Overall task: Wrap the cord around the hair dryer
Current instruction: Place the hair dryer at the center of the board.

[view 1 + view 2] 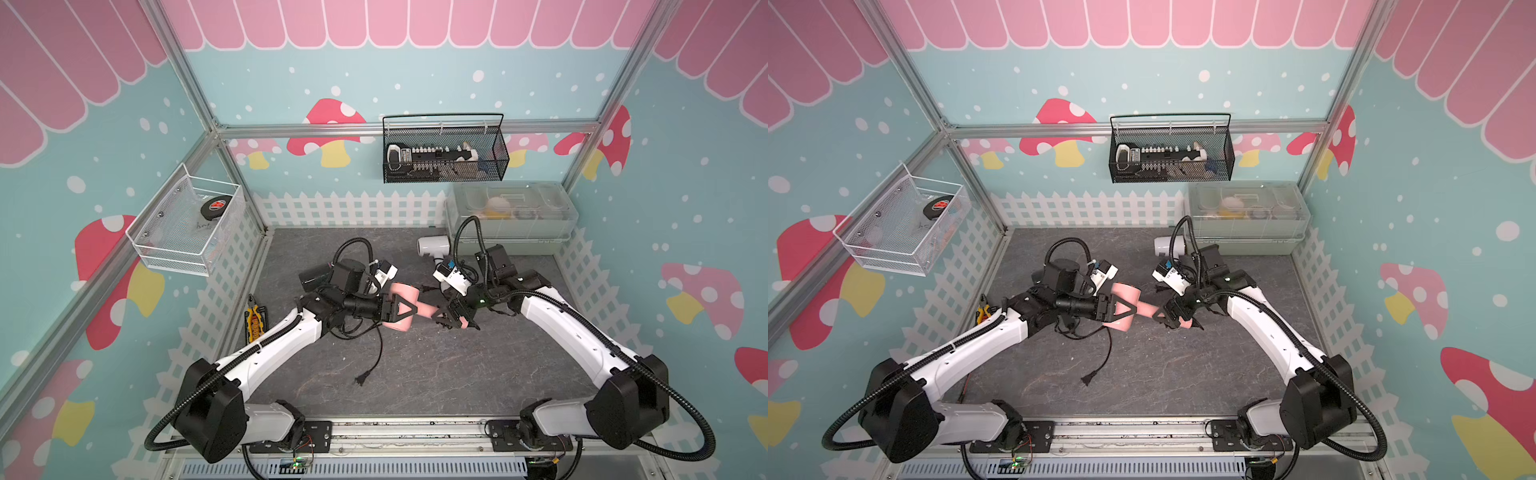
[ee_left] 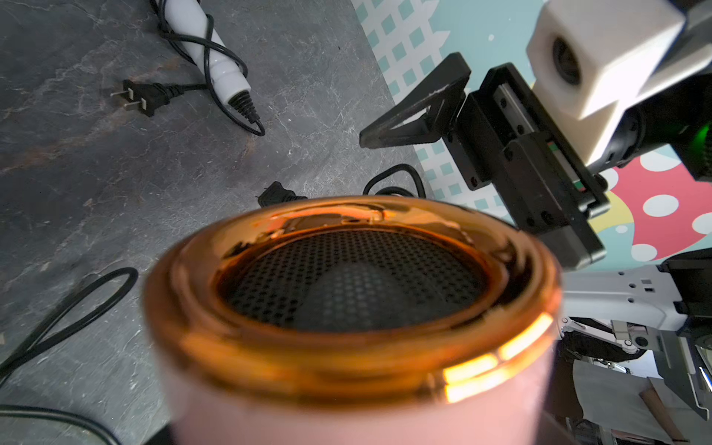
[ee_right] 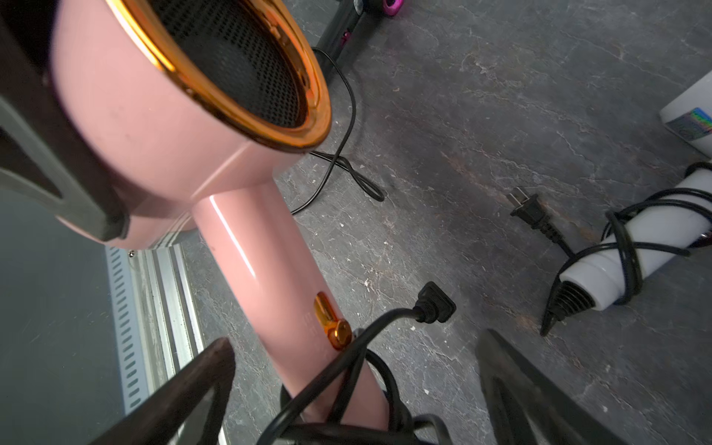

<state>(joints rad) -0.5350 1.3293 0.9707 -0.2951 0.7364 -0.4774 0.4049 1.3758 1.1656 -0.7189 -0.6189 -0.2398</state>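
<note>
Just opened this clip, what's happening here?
The left tool grips the pink hair dryer by its barrel. Its cord is coiled round the lower handle, plug sticking out. The right tool stands open astride that handle end, holding nothing. A white hair dryer lies wrapped nearby.

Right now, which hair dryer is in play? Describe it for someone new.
At the middle of the grey mat, the left claw grips the pink hair dryer by its barrel. Unlike the white hair dryer near the clear box behind, it is pink with a coppery rim.
</note>
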